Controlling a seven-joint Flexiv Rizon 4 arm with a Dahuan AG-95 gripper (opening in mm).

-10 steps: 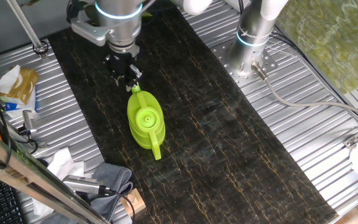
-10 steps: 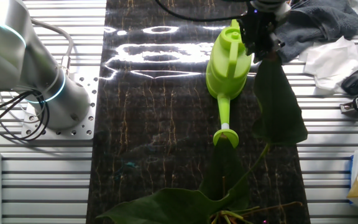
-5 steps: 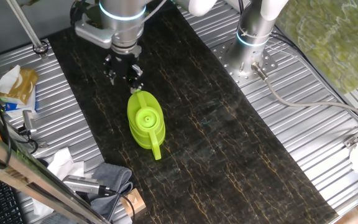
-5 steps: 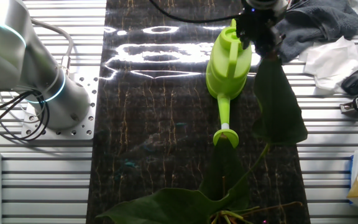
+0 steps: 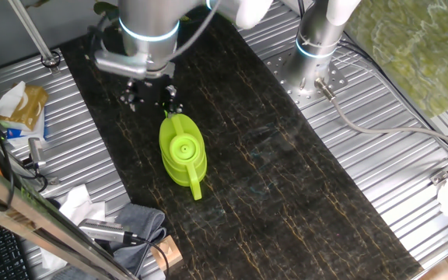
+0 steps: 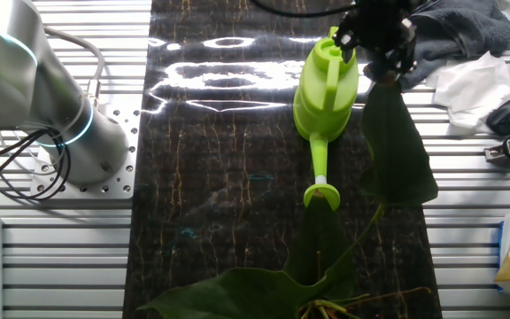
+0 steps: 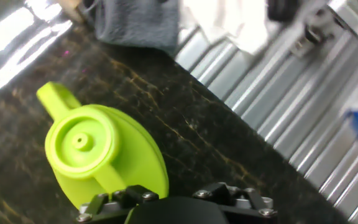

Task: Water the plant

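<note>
My black two-finger pincer (image 5: 149,98) hovers with fingers apart, holding nothing, above and to one side of the lime-green plastic watering can (image 5: 183,152). The broad-leaved dark green plant (image 6: 326,257) stands near its spout.

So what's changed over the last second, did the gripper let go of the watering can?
The gripper has opened its fingers but barely moved; it holds nothing now, though whether it ever gripped the handle is unclear. The can sits where it was, spout toward the plant, which hasn't moved either.
</note>
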